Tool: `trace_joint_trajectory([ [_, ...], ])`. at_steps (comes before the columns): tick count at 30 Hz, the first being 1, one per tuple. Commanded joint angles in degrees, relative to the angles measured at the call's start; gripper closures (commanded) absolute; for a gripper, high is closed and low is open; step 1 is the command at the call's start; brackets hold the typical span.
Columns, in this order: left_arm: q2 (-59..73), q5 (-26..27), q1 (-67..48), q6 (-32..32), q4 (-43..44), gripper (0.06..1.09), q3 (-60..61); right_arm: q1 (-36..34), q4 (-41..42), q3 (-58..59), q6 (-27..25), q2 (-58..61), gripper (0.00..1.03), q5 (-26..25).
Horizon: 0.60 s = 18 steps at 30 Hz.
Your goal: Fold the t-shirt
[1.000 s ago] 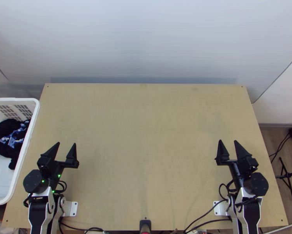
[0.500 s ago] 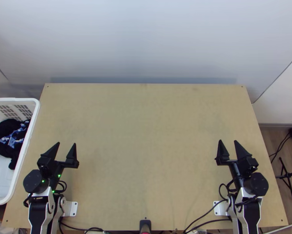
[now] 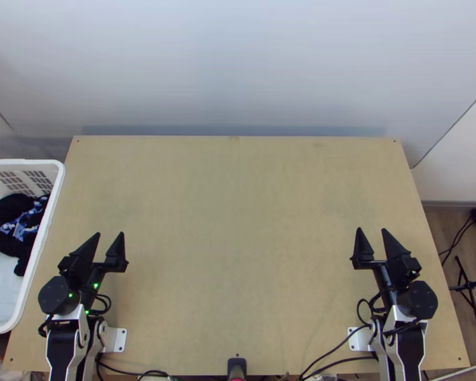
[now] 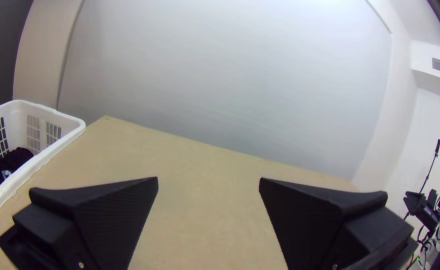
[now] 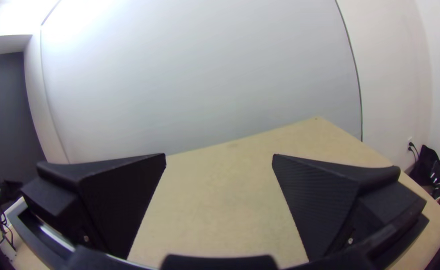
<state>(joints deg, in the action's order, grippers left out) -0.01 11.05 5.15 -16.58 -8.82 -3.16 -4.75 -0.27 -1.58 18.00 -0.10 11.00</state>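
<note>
One bunched black cloth with blue and white patches (image 3: 23, 225), presumably the t-shirt though its outline is lost in the heap, lies inside one white basket (image 3: 39, 251); whether the heap is a single garment I cannot tell. The basket stands at the left edge of one wooden table (image 3: 238, 222), its slotted wall between cloth and tabletop. Two arms stand at the near edge, drawn back close to their bases and well apart. The left gripper (image 3: 110, 233), the nearer to the basket, points toward the far edge, its two fingers spread and released. The right gripper (image 3: 371, 229) points the same way near the opposite side, its two fingers likewise parted. Black cables (image 3: 336, 348) loop along the near edge; a pale wall (image 3: 238, 63) rises behind the table, and a black stand (image 3: 469, 286) is on the floor beyond the right edge.
</note>
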Motion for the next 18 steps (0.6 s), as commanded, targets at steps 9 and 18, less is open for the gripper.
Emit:
trace_joint_trajectory([
  [9,-0.08,-7.09,1.18,1.99,0.38,0.1,-0.01,-8.08,-0.43,-0.7,-0.42,-0.17,0.04,-0.11],
  [18,-0.08,-7.71,2.06,11.48,-0.32,0.1,-0.09,-17.04,-1.66,-0.7,-11.85,-0.17,0.04,-0.72],
])
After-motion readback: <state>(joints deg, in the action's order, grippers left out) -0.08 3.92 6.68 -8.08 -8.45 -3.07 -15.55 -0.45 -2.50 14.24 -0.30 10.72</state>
